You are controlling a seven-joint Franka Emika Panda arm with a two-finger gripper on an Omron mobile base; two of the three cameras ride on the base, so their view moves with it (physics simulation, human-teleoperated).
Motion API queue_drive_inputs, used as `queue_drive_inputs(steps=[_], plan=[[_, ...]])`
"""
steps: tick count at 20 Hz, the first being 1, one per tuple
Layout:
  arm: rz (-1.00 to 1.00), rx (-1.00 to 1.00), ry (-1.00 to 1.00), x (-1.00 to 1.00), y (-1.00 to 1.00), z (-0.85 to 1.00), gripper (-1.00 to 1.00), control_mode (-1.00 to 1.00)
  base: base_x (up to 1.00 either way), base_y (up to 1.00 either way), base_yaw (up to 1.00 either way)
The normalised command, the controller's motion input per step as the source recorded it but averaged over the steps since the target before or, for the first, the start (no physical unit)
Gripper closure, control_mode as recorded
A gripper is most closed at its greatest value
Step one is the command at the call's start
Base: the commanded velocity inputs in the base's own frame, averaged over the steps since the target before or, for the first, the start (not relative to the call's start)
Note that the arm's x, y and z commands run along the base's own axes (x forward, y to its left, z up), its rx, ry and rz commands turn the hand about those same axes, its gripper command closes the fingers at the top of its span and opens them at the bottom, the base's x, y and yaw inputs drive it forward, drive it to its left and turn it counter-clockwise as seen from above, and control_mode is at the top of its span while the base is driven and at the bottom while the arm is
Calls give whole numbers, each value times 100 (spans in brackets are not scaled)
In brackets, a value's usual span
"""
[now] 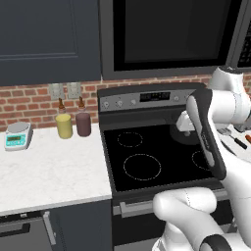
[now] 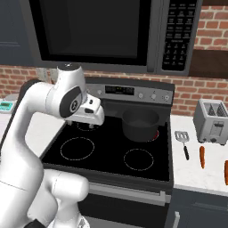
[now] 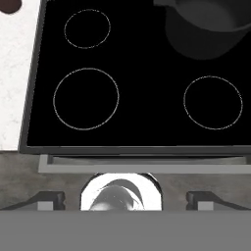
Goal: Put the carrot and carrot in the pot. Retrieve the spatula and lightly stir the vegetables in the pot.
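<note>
I hold the jaws wide open and empty above the stove (image 2: pixel 107 156). The pot (image 2: pixel 140 124) sits on the rear right burner. Two carrots (image 2: pixel 202 156) and the spatula (image 2: pixel 182 141) lie on the right counter (image 2: pixel 196 174). Loading appears unfinished; next move: reach right and grasp a carrot.

The white arm (image 2: pixel 42 107) is raised from the base and bent sharply at the elbow, with the forearm turned down and forward. The hand is carried high, pointing downward. The gripper (image 3: pixel 125 200) is seen with its two dark fingers (image 3: pixel 49 200) spread wide apart, and nothing is held between them.
</note>
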Motion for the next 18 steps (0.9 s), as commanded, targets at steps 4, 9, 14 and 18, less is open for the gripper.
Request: queue_drive_inputs(steps=[4, 9, 14, 18], plan=[[-4, 0, 0, -41, -68, -9, -100, -100, 0, 0, 0], [-8, 0, 0, -11, -52, -5, -100, -100, 0, 0, 0], [-11, 0, 0, 0, -4, -8, -100, -100, 0, 0, 0], [-5, 0, 0, 22, 0, -19, -100, -100, 0, 0, 0]])
